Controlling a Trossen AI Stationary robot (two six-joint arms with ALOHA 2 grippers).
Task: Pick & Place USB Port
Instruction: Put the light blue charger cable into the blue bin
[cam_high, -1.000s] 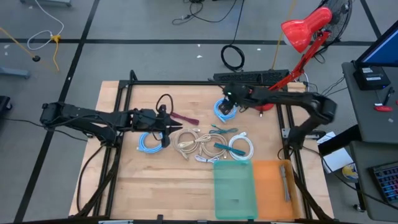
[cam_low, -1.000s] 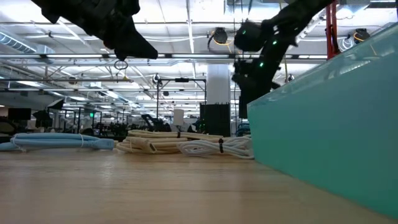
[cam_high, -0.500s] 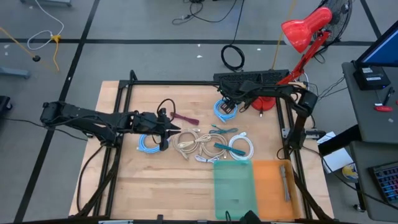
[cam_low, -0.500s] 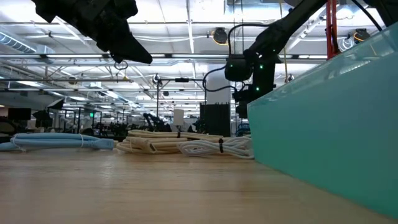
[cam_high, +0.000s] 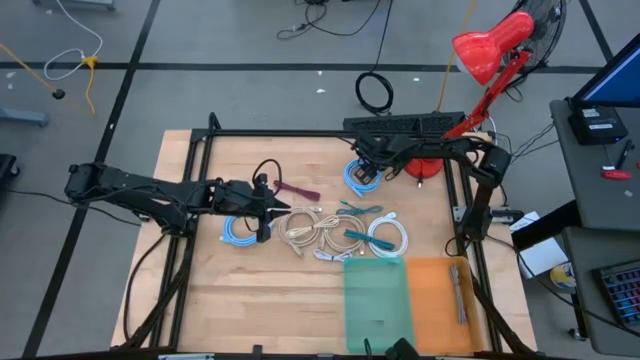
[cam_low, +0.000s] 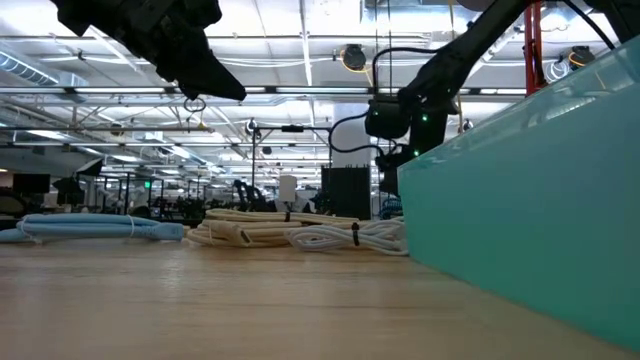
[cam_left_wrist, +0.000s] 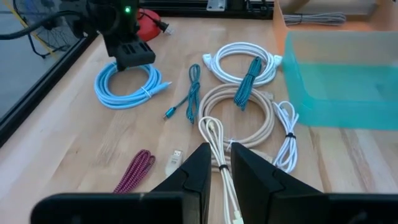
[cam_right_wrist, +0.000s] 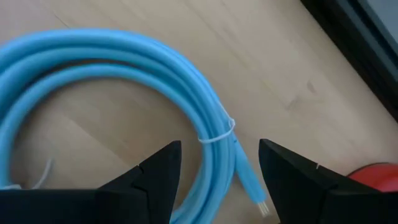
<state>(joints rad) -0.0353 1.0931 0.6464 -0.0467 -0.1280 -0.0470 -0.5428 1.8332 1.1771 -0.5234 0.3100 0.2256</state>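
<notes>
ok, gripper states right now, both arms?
Left gripper: nearly closed, empty, above a thin white cable.
Right gripper: open, empty, straddling the light blue coiled cable on the wooden table.

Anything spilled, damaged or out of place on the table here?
Nothing stands out. Coiled cables lie flat on the wooden table, the teal bin and orange bin sit upright, and the right gripper straddles the light-blue coiled cable.

you've got two light-blue cable coils (cam_high: 240, 229) (cam_high: 360, 176), two bins, teal (cam_high: 378, 305) and orange (cam_high: 438, 305), and one red lamp (cam_high: 484, 52).
</notes>
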